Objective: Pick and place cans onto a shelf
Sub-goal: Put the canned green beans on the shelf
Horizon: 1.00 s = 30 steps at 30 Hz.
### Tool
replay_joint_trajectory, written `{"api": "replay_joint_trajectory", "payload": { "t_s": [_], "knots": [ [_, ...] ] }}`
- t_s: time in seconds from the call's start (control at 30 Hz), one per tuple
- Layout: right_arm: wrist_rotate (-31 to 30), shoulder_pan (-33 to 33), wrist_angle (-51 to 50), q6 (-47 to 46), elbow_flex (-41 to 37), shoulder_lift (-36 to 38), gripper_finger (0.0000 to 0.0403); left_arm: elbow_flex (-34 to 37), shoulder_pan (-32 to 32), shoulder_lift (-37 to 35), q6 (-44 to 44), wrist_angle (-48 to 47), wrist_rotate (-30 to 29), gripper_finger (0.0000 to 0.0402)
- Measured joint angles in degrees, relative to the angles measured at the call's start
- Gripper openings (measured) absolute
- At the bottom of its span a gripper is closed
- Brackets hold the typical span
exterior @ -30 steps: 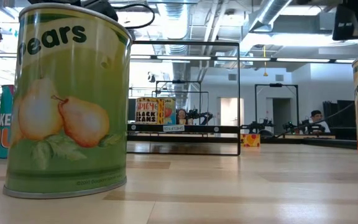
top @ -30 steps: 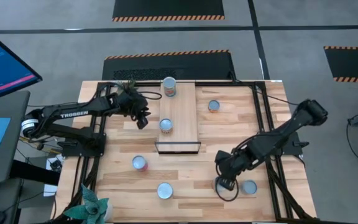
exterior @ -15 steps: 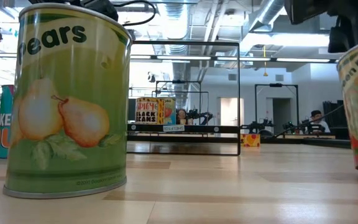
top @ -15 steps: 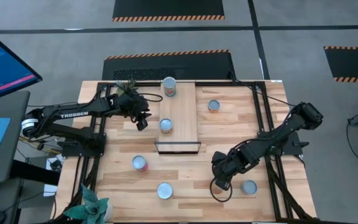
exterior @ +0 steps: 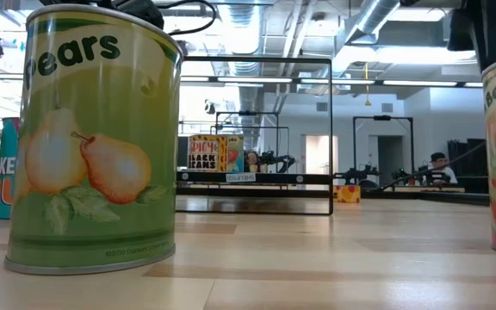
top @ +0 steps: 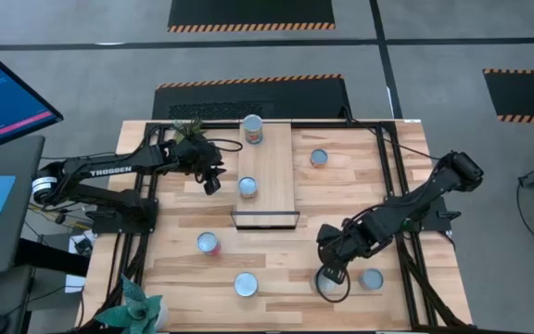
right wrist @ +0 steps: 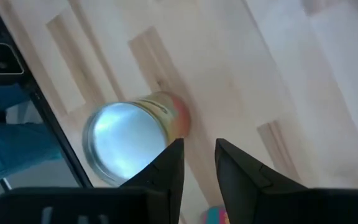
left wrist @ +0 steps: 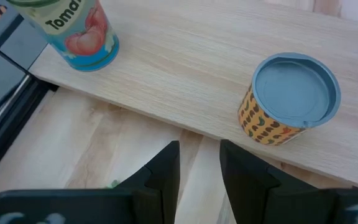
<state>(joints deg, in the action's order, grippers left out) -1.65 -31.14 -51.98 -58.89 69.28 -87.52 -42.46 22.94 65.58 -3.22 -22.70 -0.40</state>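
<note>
- Slatted wooden worktop (top: 360, 186) on a grey floor; the shelf (top: 272, 158) runs near-to-far at its centre, black frame at the near end
- Two cans already stand on the shelf: one at the far end (top: 252, 129), one mid-board (top: 247, 186)
- Loose cans, all upright with lids up: far right of the shelf (top: 319, 158), near left (top: 209, 243), near centre (top: 247, 284), two near right (top: 372, 278)
- Right end effector (top: 332, 272) is low over the near right part of the worktop. Its fingers stand slightly apart with nothing between them
- Key relation: one near right can sits just beside this end effector, on its right in the scene. In the right wrist view the can (right wrist: 126, 149) lies off to one side of the fingers (right wrist: 169, 165), not in the gap
- Can's long axis is vertical. My read: the end effector must shift sideways to straddle it before any grip
- Right arm is clearly the nearer one for this can; the shelf lies to the far left of it
- Left end effector (top: 211, 181) waits just left of the shelf, beside the mid-board can (left wrist: 289, 99), fingers slightly apart and empty
</note>
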Motion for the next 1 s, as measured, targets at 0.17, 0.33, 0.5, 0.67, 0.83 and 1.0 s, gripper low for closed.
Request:
{"api": "replay_joint_trajectory", "payload": {
  "t_s": [0.17,0.33,0.5,0.67,0.83,1.0],
  "knots": [
    [0.00,-0.73,1.45,1.81,0.02,-1.06,0.0116,0.00,0.00,0.00,-0.04,-0.02,0.00,0.0103],
    [0.05,-2.29,2.00,1.99,0.00,-2.06,0.0116,0.00,0.00,0.00,-0.66,-0.04,0.00,0.0103],
    [0.22,-3.78,3.91,1.32,0.00,-3.07,0.0116,0.00,0.00,0.00,-0.86,0.13,0.00,0.0103],
    [0.20,-4.07,3.79,0.41,0.04,-5.04,0.0116,0.00,0.00,0.00,-0.86,0.28,0.01,0.0103],
    [0.29,-4.09,5.40,0.39,0.17,-6.94,0.0116,0.00,-0.17,0.00,-0.88,0.35,0.02,0.0103],
    [0.44,-4.01,7.46,0.28,0.22,-7.39,0.0107,0.00,-0.17,0.00,-1.04,0.36,0.15,0.0103]
  ]
}}
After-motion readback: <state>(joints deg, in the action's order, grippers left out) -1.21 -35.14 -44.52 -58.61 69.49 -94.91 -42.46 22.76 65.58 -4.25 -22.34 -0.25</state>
